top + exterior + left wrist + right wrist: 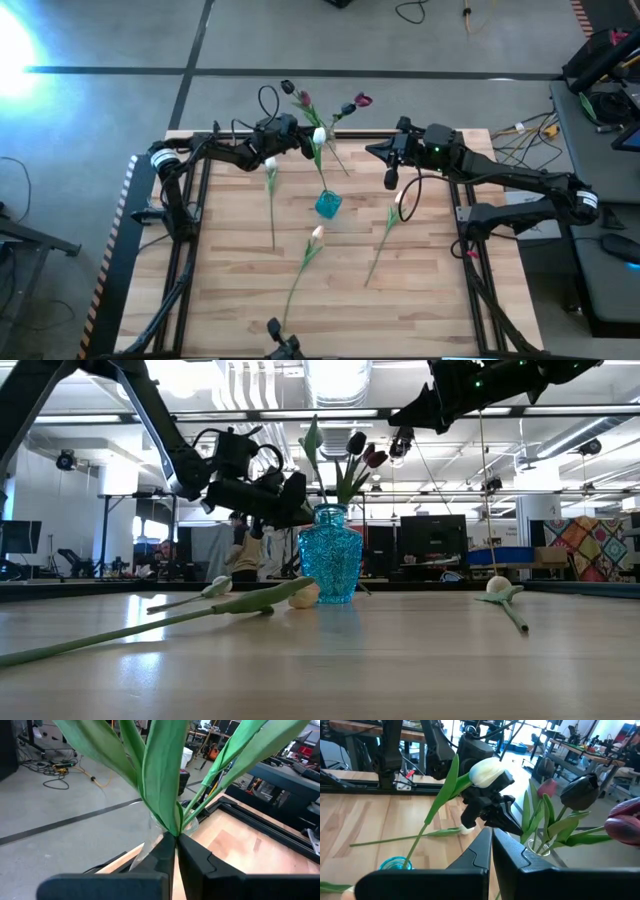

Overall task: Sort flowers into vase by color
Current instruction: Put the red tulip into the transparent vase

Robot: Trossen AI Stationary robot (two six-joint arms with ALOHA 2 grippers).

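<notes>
A blue vase (328,205) stands mid-table. A white tulip (487,772) stands in it by its stem and leans toward the far edge. Just behind it, a clear vase (540,849) holds several dark maroon tulips (582,790). My left gripper (175,837) is at the clear vase's mouth, shut on green tulip leaves. My right gripper (491,840) is shut and empty, raised to the right of both vases. A white tulip (271,190), a peach one (305,260) and another white one (385,240) lie flat on the table. My left gripper pinches a tulip between its two fingertips where its green leaves meet (172,827), just above the clear vase's rim (189,824). The fingers come level from the table's left, slanting toward the far edge. The leaves stand up past the fingertips. Which head is its own I cannot tell.
The clear vase stands near the table's far edge (440,131). The near half of the table (220,300) holds only loose tulips. Cables and equipment lie on the floor beyond the far and right edges.
</notes>
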